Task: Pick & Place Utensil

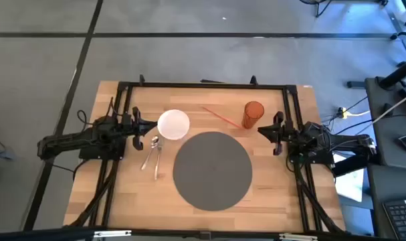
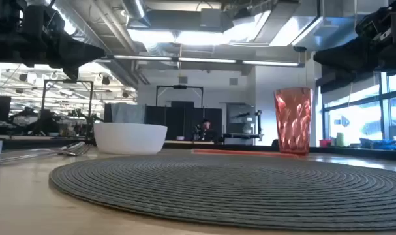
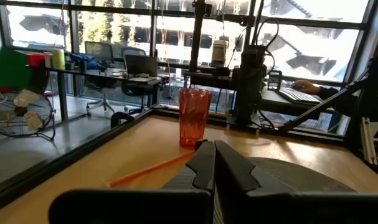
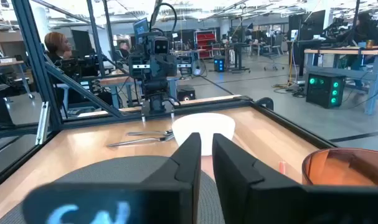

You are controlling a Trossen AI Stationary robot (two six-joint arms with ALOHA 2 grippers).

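- Eyeing spoon [image 1: 154,142] and fork [image 1: 157,158] on table [image 1: 276,194]: I judge them light, stiff, slippery; take mid-handle.
- Left claw [image 1: 140,127], right claw [image 1: 264,131]: left pressed together, right slightly open, both empty.

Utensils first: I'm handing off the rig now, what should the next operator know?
Left end effector: shut, empty, raised at the table's left edge.
Right end effector: slightly open, empty, raised at the right edge beside the red cup.
Two metal utensils lie on the wood left of the round grey mat, just below the white bowl. An orange straw lies between bowl and cup.
Done: nothing picked.
Left: grasp a utensil and place it.
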